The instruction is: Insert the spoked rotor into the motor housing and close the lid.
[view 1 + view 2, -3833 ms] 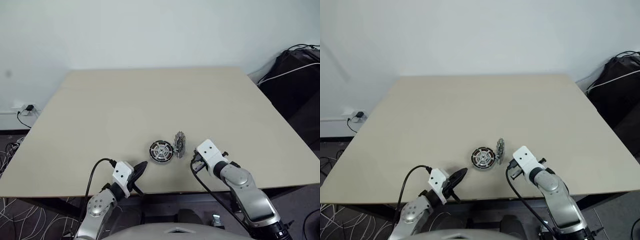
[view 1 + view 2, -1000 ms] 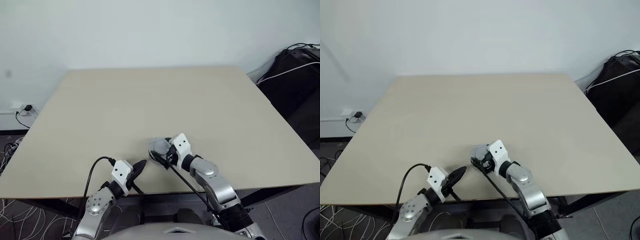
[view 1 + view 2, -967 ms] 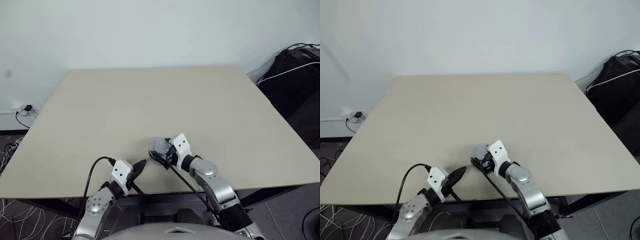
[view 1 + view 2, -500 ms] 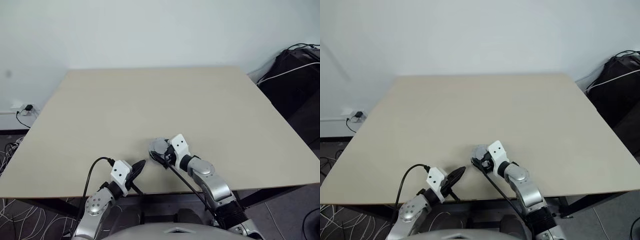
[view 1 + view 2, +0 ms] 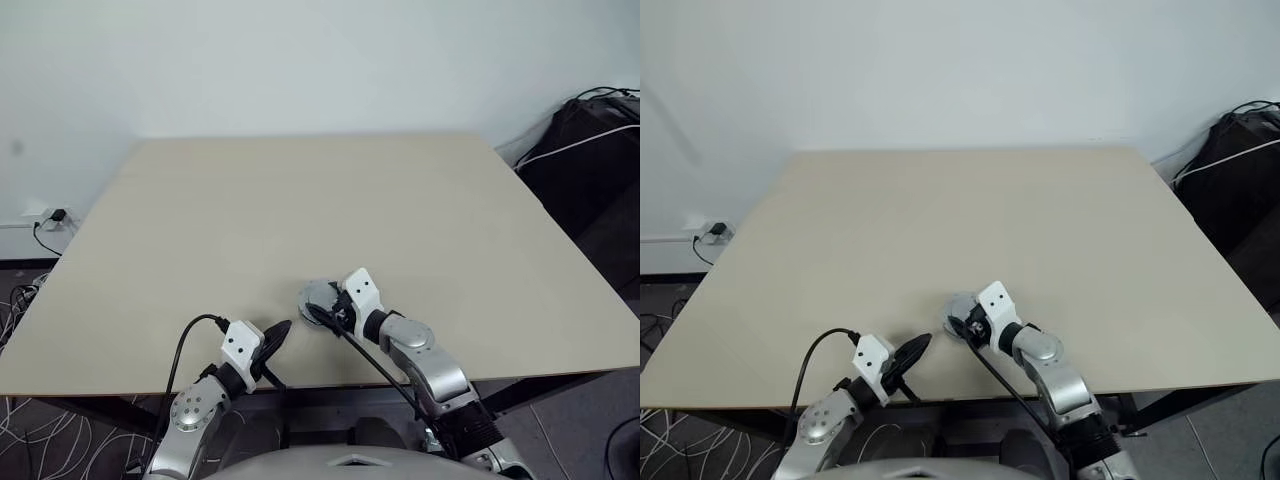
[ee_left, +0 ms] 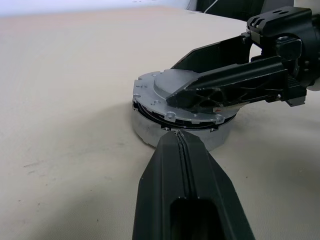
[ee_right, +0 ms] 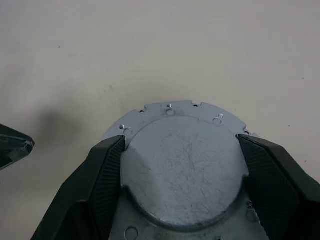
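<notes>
The right arm reaches forward and leftward over the bench, its end effector clamped across the raised centre of the lid, which sits on the housing near the front edge. The left end effector, fingers together, points at the housing from just beside it.

One lid, seated on one motor housing, one surface, two pincers, left, right
</notes>
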Robot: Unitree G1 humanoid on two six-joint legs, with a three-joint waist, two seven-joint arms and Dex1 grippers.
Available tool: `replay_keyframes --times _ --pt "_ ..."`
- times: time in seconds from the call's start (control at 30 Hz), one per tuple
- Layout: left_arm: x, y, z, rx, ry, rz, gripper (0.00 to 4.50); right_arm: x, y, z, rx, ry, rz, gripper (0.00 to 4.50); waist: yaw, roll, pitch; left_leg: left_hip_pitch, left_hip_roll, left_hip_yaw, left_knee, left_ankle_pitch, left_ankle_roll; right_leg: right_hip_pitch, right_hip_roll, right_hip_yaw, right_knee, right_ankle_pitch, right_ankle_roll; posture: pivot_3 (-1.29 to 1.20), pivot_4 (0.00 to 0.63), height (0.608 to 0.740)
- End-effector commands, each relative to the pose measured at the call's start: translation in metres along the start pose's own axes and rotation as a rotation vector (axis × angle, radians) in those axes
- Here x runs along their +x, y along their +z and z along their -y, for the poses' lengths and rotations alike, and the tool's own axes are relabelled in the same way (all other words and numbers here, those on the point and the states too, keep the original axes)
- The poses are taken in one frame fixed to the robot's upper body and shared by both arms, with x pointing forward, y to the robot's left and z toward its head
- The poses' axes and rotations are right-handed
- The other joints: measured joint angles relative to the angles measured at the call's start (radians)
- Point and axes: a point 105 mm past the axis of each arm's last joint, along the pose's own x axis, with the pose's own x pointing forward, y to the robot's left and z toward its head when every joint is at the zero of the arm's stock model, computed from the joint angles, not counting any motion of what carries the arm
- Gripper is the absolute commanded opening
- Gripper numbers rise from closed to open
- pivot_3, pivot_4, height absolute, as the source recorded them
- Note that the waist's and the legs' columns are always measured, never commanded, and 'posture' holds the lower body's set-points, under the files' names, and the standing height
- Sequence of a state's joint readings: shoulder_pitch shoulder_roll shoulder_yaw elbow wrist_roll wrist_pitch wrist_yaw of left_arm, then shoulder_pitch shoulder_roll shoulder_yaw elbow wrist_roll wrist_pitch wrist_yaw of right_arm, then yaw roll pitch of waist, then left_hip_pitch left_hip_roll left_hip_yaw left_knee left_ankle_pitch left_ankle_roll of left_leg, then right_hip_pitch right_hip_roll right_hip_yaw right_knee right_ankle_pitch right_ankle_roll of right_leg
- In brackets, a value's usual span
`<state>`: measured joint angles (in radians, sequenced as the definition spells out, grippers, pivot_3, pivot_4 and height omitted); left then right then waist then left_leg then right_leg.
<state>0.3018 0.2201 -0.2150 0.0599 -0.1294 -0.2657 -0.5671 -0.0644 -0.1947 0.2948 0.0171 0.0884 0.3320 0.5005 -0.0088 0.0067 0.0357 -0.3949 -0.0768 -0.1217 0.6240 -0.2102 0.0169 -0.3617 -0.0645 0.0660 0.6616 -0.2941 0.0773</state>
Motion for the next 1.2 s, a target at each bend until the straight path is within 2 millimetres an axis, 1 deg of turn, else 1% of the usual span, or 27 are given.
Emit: replay_keyframes --times 0.03,0.33,0.5,0.67,0.8,1.07,1.2 --pt "0.003 0.013 0.0 0.018 -0.003 0.049 0.0 0.0 0.017 0.002 -0.033 -0.003 0.048 3.24 0.0 0.0 0.0 0.0 0.0 0.0 0.0 0.0 0.0 0.0 0.0 0.0 0.0 0.0 0.0 0.0 0.0 0.74" --pt "0.002 0.012 0.001 0.014 -0.001 0.047 0.0 0.004 0.014 -0.001 -0.048 -0.007 0.022 3.24 -0.001 0.0 0.0 0.0 0.0 0.0 0.0 0.0 0.0 0.0 0.0 0.0 0.0 0.0 0.0 0.0 0.0 0.74" --pt "0.003 0.012 0.0 0.014 0.001 0.047 0.0 0.003 0.007 -0.001 -0.058 0.026 -0.027 3.24 -0.001 0.0 0.0 0.0 0.0 0.0 0.001 0.0 0.0 0.0 0.0 0.0 0.0 0.0 0.0 0.0 0.0 0.74" --pt "0.003 0.012 0.001 0.011 0.003 0.05 0.0 0.003 0.005 0.004 -0.055 -0.005 -0.041 3.24 0.0 0.0 -0.002 0.0 0.0 0.0 0.001 0.0 0.0 0.0 0.0 0.0 0.0 0.0 0.0 0.0 0.0 0.74" --pt "0.004 0.011 0.001 0.01 0.002 0.051 0.0 0.005 0.004 0.005 -0.055 -0.028 -0.05 3.24 -0.001 0.0 -0.002 0.001 0.0 0.0 0.001 0.0 0.0 0.001 0.0 0.0 0.0 0.0 0.0 0.0 0.0 0.74" --pt "0.003 0.011 0.001 0.01 0.001 0.048 0.0 0.007 0.003 0.003 -0.055 -0.02 -0.068 3.24 -0.001 0.0 -0.003 0.001 0.0 0.0 0.001 0.0 0.0 0.002 0.0 0.0 0.001 0.0 0.0 0.0 0.0 0.74" --pt "0.003 0.01 0.001 0.008 0.001 0.046 0.0 0.008 0.0 0.007 -0.076 -0.042 -0.108 3.24 -0.002 0.001 -0.004 0.001 0.0 0.0 0.001 0.0 0.0 0.002 0.0 0.0 0.001 0.0 0.0 0.0 0.0 0.74"
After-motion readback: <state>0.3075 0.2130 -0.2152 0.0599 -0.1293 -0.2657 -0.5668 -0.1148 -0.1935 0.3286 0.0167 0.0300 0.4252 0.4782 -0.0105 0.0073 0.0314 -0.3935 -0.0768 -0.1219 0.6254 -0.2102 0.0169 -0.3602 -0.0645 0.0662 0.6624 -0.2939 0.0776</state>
